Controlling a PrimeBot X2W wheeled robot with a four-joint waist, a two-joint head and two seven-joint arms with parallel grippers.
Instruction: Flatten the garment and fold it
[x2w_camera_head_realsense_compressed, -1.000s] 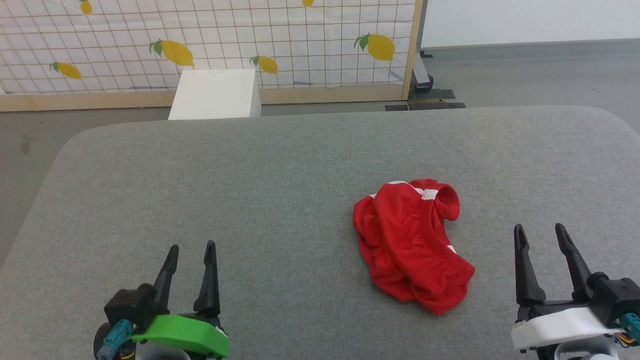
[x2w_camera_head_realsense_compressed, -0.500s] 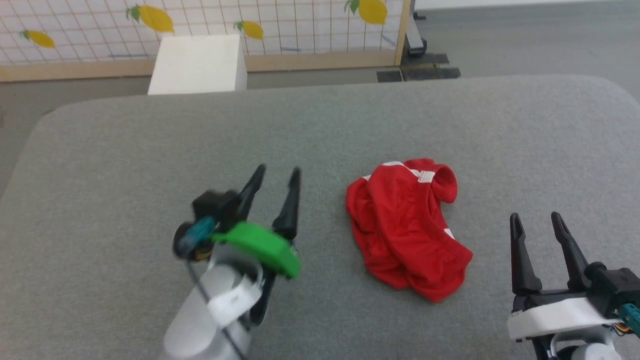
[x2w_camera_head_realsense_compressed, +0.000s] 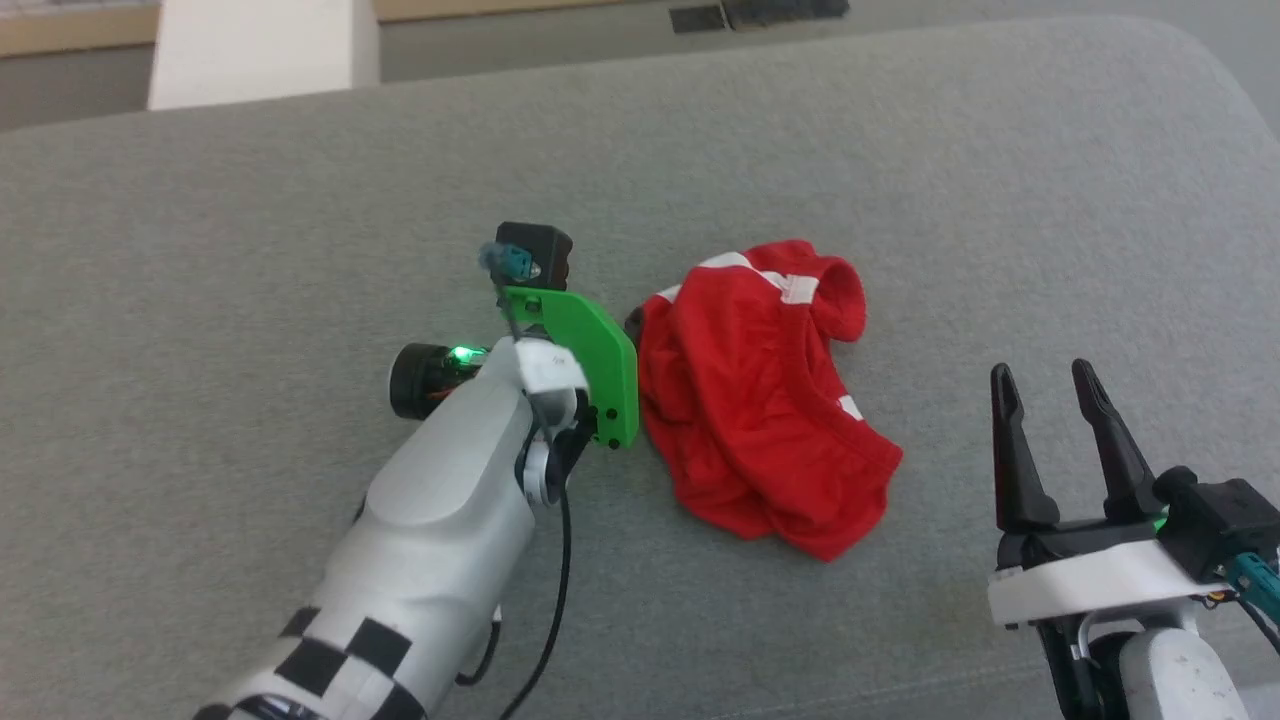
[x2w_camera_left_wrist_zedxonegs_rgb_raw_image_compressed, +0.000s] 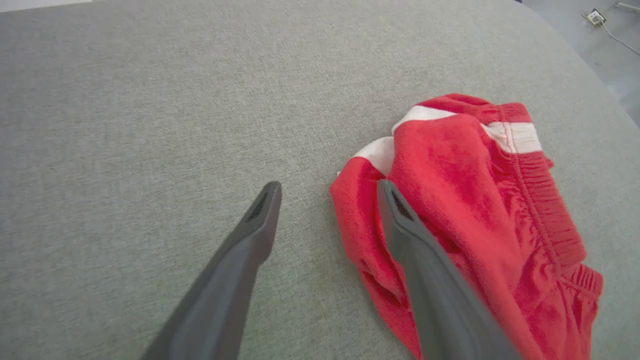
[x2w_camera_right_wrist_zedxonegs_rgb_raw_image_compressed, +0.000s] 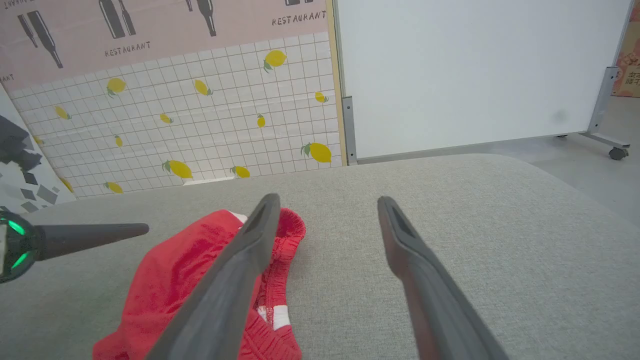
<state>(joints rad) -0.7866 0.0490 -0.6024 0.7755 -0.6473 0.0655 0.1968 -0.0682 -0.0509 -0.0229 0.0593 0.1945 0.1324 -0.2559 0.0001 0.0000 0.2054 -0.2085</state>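
While our left gripper (x2w_camera_left_wrist_zedxonegs_rgb_raw_image_compressed: 328, 186) gapes empty, the crumpled garment (x2w_camera_left_wrist_zedxonegs_rgb_raw_image_compressed: 480, 210) lies just to its right. Our right gripper (x2w_camera_head_realsense_compressed: 1042, 372) gapes empty too.

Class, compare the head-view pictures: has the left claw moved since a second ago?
Yes. The left claw has crossed the table forward and rightward, up beside the garment.

Left hand (x2w_camera_left_wrist_zedxonegs_rgb_raw_image_compressed: 328, 184) outstretched, jaws spread; right hand (x2w_camera_head_realsense_compressed: 1041, 368) raised, spread.

Garment (x2w_camera_head_realsense_compressed: 760, 390) lies on table (x2w_camera_head_realsense_compressed: 300, 200), bit right of middle. Left gripper (x2w_camera_left_wrist_zedxonegs_rgb_raw_image_compressed: 328, 186) at garment's left edge, one finger over cloth. Right gripper (x2w_camera_head_realsense_compressed: 1045, 385) right of garment, nearer robot, apart. Box (x2w_camera_head_realsense_compressed: 250, 50) behind table, far left.
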